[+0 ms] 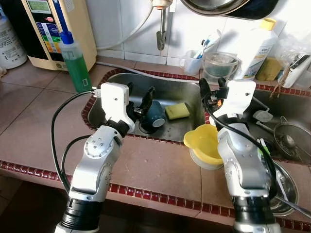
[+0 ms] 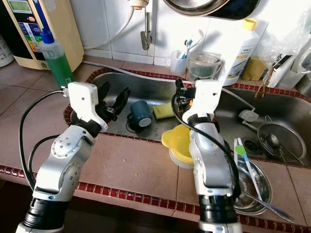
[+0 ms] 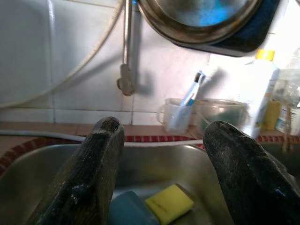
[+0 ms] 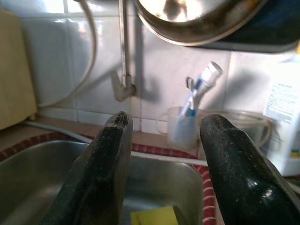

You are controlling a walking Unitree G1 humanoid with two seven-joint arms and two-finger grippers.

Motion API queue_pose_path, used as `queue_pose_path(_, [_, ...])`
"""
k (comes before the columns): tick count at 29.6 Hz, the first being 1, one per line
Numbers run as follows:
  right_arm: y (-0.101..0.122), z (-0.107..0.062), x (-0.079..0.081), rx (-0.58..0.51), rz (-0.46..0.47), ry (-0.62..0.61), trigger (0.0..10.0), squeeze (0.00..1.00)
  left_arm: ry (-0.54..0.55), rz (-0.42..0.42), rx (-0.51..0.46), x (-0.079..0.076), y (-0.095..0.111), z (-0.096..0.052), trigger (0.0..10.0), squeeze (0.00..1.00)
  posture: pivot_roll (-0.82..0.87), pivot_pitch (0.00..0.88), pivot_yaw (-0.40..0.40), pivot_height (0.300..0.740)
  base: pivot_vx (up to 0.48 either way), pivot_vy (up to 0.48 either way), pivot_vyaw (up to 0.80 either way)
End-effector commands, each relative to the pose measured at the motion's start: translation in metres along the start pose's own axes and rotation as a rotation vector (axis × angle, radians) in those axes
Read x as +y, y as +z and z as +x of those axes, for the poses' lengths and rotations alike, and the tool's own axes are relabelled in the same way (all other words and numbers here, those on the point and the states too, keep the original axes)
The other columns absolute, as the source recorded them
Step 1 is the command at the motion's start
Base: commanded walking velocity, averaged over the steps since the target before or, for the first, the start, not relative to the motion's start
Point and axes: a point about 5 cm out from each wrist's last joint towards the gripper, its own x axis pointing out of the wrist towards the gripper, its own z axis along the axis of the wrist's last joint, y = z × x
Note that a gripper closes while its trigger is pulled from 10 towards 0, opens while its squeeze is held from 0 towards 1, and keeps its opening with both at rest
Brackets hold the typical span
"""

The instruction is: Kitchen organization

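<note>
Cup [image 1: 154, 114] and sponge [image 1: 177, 111] sit down in the steel sink [image 1: 187, 87], close to each other but not touching. The dark blue cup lies tipped on its side near the drain, and its open end seems to face the front wall of the sink, though that part is hard to see. The yellow sponge lies flat just past it.

The left gripper [image 1: 141, 103] is the nearer one. It hangs over the sink's left front edge, and the cup is just ahead of its black fingers [image 3: 89, 173] and a bit lower. Those fingers are spread wide and hold nothing. The left arm is bent up from the counter with its wrist tipped toward the sink.

The right gripper [image 1: 213, 87] is about as high, above the ridge between the two sinks, pointing at the back wall. Its fingers are spread too, with nothing in them. A yellow bowl [image 1: 204, 143] sits on the counter beside that arm.
</note>
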Motion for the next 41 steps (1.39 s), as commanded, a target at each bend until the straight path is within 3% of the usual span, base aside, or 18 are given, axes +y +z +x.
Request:
queue_pose_path(1, [0.002,-0.006,0.004,-0.012,-0.017,-0.004,10.0,0.0,0.021,0.012,0.01,0.0,-0.006,-0.003,10.0,0.0,-0.05,0.006,-0.025,0.74,0.0,0.0,0.0])
queue_pose_path(18, [-0.015,-0.038,0.017,0.071,-0.037,-0.028,10.0,0.0,0.021,0.041,0.04,0.003,-0.016,-0.016,10.0,0.0,-0.08,0.021,-0.008,0.74,0.0,0.0,0.0])
queue_pose_path(25, [-0.023,-0.047,0.013,0.108,-0.035,-0.08,10.0,0.0,0.021,0.027,0.059,0.002,-0.025,-0.023,10.0,0.0,-0.08,0.029,0.001,0.74,0.0,0.0,0.0])
queue_pose_path(41, [-0.027,-0.062,0.006,0.127,-0.054,-0.074,10.0,0.0,0.017,0.006,0.07,0.005,-0.029,-0.036,10.0,0.0,-0.1,0.014,-0.006,0.74,0.0,0.0,0.0])
